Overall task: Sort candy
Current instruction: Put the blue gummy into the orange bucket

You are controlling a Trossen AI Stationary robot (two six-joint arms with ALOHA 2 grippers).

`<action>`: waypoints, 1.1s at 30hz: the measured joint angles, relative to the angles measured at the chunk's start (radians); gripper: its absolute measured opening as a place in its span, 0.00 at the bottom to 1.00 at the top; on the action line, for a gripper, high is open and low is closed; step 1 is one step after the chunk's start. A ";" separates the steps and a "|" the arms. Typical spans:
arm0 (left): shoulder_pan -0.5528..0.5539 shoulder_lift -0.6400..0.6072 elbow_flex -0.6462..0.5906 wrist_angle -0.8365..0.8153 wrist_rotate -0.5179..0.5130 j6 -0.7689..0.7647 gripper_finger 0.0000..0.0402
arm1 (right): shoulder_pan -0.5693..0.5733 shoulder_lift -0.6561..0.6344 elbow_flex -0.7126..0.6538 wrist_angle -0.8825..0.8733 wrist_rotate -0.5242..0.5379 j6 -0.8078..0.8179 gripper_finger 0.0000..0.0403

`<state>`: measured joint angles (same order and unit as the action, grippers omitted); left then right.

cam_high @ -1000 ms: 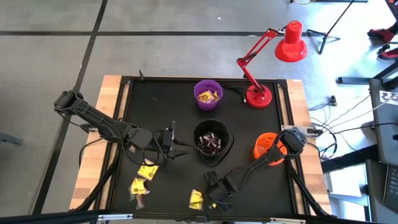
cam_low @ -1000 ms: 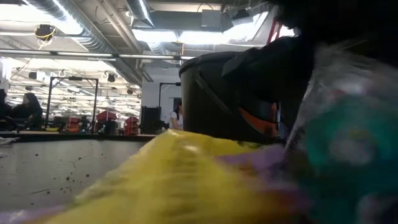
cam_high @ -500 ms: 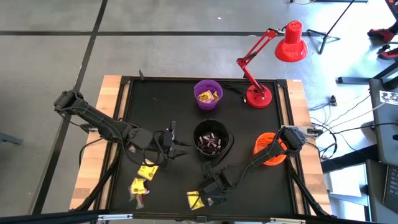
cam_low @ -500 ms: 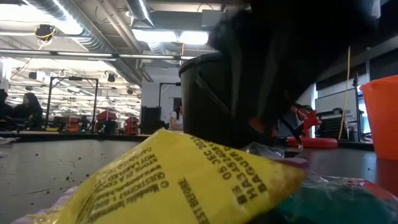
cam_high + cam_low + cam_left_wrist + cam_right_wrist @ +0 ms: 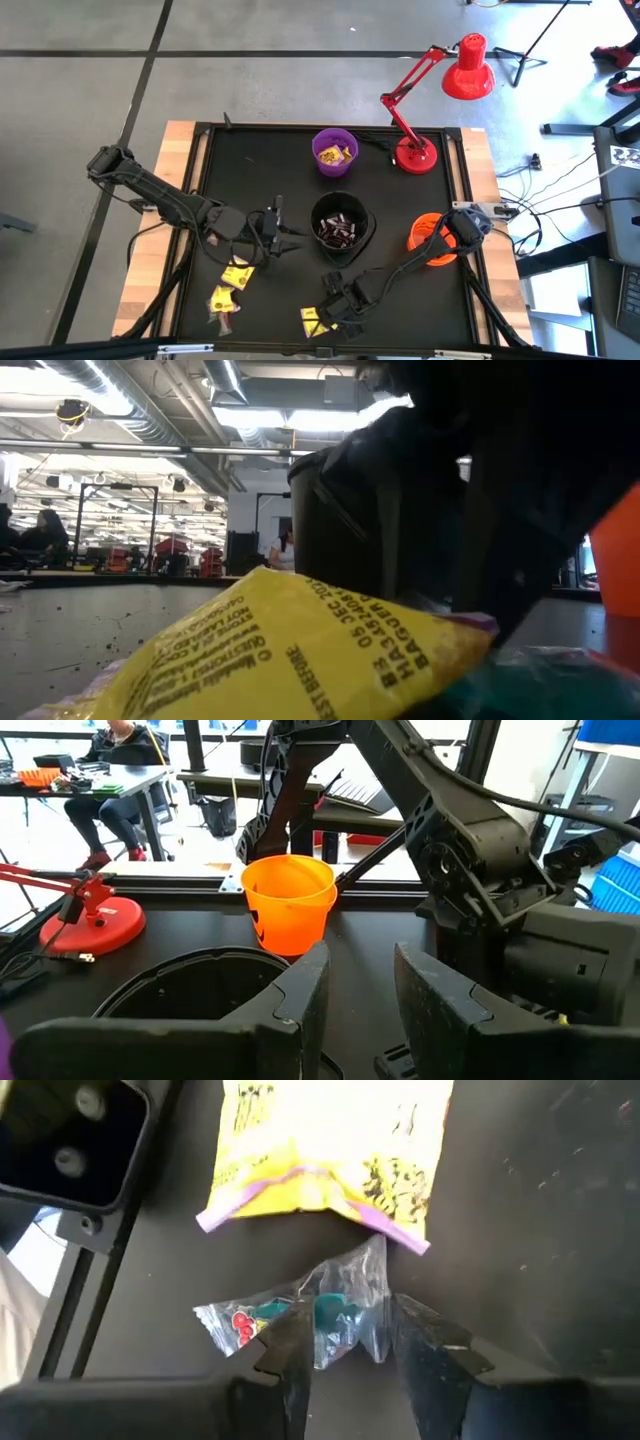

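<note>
My right end effector [image 5: 345,1342] sits low at the desk's [image 5: 260,160] near edge, fingers apart astride a clear-wrapped candy [image 5: 335,1310] with a red cherry print, just beside a yellow candy packet [image 5: 300,650]. Its upside-down print is readable in part. My left end effector [image 5: 355,990] waits slightly apart, empty, left of the black bowl [image 5: 341,223].

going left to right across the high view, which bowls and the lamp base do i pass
purple bowl → black bowl → red lamp base → orange bowl
</note>
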<state>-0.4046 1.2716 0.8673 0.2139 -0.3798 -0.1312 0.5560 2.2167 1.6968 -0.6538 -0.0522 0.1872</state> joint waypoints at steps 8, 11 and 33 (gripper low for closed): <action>0.000 0.000 0.000 -0.004 0.000 -0.001 0.26 | 0.000 -0.007 -0.013 -0.050 0.043 -0.022 0.29; 0.000 0.000 0.000 -0.004 0.000 -0.001 0.26 | 0.000 -0.023 -0.014 -0.068 0.053 -0.035 0.20; 0.000 0.000 0.001 -0.019 0.000 -0.023 0.26 | 0.031 -0.396 0.037 -0.457 0.379 0.101 0.02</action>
<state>-0.4042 1.2716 0.8680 0.1948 -0.3801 -0.1544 0.5865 1.8210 1.7343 -1.1108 0.3271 0.2879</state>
